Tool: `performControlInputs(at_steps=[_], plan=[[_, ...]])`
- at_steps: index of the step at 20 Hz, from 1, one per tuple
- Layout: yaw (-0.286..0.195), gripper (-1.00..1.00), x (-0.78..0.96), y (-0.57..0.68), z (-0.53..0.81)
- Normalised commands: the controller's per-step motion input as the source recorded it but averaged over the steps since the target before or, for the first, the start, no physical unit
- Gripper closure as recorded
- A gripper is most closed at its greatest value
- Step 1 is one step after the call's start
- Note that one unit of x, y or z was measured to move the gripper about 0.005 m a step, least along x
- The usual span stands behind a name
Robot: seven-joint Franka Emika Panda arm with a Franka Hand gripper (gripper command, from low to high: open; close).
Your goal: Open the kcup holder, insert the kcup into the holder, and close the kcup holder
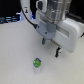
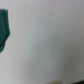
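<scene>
The kcup, a tiny bright green pod with a whitish rim, stands on the white table in the front middle of the exterior view. My gripper hangs above and behind it toward the exterior view's right. It is open, its two fingers are spread, and nothing is between them. The black kcup holder with pale marks sits at the back on the exterior view's left, partly cut by the frame edge; I cannot tell whether it is open. The blurred wrist view shows only white surface, one teal fingertip and a beige and black edge at the bottom.
The arm's large white and grey body fills the upper right of the exterior view. A pale object stands at the back near the holder. The white table spreads around the pod.
</scene>
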Motion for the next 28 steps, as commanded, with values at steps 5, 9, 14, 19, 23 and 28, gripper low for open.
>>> performControlInputs(at_steps=[5,9,14,19,23,28], plan=[[-0.259,-1.0,0.4,-0.36,0.0],[-0.258,-1.0,0.5,-0.2,-0.04],[-0.197,-1.0,0.54,-0.12,-0.17],[-0.158,-1.0,0.45,-0.26,-0.16],[-0.085,-1.0,0.21,-0.34,-0.07],[-0.02,-1.0,-0.15,-0.21,-0.04]])
